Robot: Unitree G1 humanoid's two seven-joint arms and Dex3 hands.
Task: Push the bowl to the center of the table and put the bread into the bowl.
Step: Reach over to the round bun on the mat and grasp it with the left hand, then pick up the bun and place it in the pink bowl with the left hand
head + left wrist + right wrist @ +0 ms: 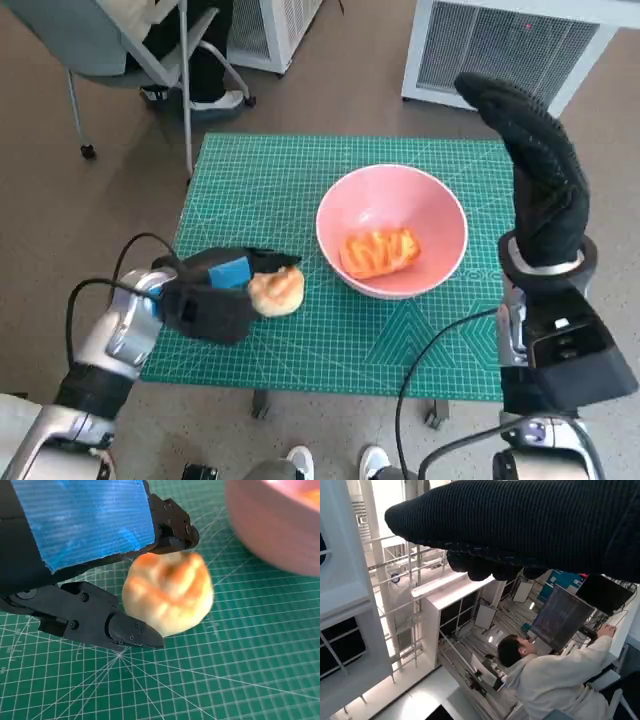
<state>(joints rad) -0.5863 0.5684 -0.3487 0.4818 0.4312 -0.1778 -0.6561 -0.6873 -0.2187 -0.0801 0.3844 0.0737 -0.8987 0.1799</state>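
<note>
On the green cutting mat [300, 200], just left of the pink bowl [440, 205], sits the round bread roll [277, 291], between the open black fingers [132, 632] of the left hand [205, 300]. It looks light, soft and easily squashed, so a gentle hold across its widest part seems best. The bowl, near the table's middle, already holds an orange pastry [380, 250]. The right hand [535, 170] hangs raised at the right edge, holding nothing, fingers held together and bent.

Head view steeply overhead; left wrist close on bread [167, 597].
</note>
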